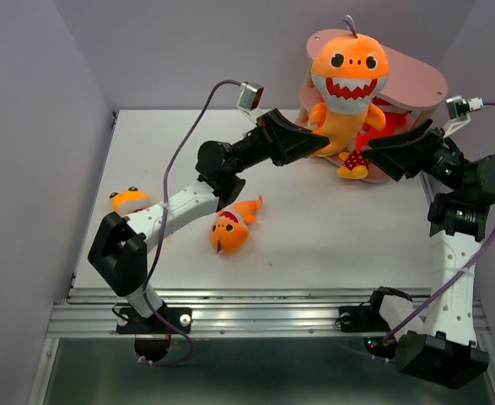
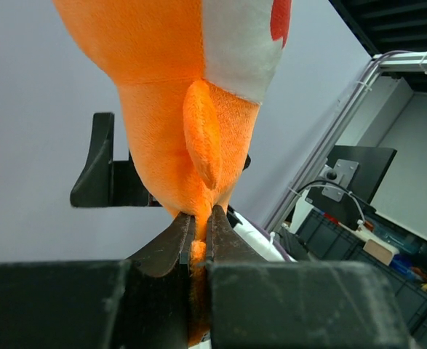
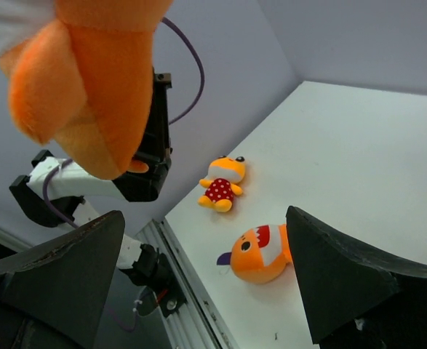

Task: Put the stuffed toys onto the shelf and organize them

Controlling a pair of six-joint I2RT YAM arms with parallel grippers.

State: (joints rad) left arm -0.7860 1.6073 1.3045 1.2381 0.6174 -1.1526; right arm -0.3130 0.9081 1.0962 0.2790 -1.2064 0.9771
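the big shark [image 1: 348, 84] is up in the air in front of the shelf [image 1: 424, 80], upright and facing me, its head level with the pink top board. i can't tell whether it touches any board. my left gripper [image 1: 313, 139] has it from the left side at the bottom. on the left wrist view the fingers [image 2: 224, 236] are pressed almost together, with a thin fold of orange plush pinched between them, and the body [image 2: 162, 109] rises above.

my right gripper [image 1: 372, 153] sits just right of the shark's feet, close to the shelf, and its jaws are spread wide with nothing in them. from its wrist view the shark's lower end [image 3: 89, 87] hangs top left, above the gap between the fingers [image 3: 75, 276].

behind the shark a red plush [image 1: 375, 126] shows on the shelf; which tier it is on i can't tell. a dotted figure [image 1: 354, 164] lies at the foot of the shelf, on the bottom board or the table [image 1: 331, 236], unclear which.

well apart from the shelf, a loose shark [image 1: 230, 229] lies on its side mid-table, just beside the left arm. a second figure [image 1: 129, 200] lies near the table's left edge, also against that arm.
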